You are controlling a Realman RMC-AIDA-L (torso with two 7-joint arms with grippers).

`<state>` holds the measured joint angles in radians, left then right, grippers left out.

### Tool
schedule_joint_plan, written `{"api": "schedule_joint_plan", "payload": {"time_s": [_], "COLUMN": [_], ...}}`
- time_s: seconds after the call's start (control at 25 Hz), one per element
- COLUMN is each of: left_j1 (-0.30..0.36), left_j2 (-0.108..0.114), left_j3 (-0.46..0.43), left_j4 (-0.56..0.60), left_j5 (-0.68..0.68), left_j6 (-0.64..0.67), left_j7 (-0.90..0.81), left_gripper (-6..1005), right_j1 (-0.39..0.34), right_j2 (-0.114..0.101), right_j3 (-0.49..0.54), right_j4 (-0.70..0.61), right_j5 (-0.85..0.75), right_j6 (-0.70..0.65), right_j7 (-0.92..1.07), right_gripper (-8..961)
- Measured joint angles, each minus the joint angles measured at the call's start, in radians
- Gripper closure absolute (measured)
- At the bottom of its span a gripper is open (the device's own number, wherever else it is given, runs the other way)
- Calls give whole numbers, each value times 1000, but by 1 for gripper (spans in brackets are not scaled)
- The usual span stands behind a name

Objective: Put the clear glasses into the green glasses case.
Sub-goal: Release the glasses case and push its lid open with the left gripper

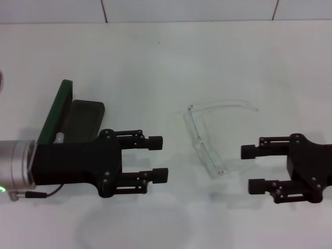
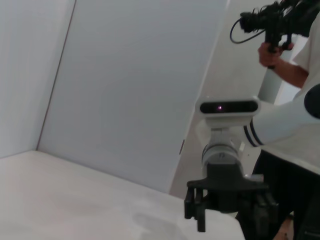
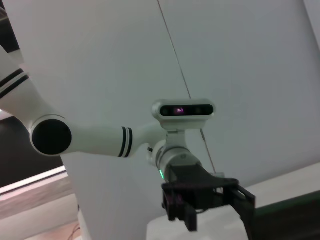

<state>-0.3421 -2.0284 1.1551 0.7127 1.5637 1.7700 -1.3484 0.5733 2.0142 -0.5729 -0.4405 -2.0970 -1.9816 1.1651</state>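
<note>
The clear glasses (image 1: pixel 206 141) lie on the white table (image 1: pixel 155 57) between both grippers, transparent plastic, front bar running diagonally, one arm unfolded rightward. The left gripper (image 1: pixel 158 158) and right gripper (image 1: pixel 250 168) gape empty. The green glasses case (image 1: pixel 58 111), hard-shelled, stands open behind the left gripper.

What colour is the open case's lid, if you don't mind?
Dark green, seen best in the head view: the case lid stands open.

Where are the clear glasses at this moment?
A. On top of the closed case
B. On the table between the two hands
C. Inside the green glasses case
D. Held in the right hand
B: the clear glasses lie on the table between the open left hand and the open right hand, touching neither; the green glasses case stands open behind the left hand.
</note>
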Motion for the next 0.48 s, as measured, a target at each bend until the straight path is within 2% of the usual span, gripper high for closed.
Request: {"api": "schedule_joint_plan", "payload": {"time_s": [0.48], "left_j1": [3], "left_j2": [-9], "left_j3": [-6], "left_j4": [-3], "left_j5": [-7], "left_j6": [12], "left_j7": [-18], "left_gripper": [321], "right_j1": [-32], "right_j2": [6], "right_j3": [10], "right_j4": [-43], "right_j5": [55], "right_j6": [-16], "right_j7": [-33], "right_gripper": [297]}}
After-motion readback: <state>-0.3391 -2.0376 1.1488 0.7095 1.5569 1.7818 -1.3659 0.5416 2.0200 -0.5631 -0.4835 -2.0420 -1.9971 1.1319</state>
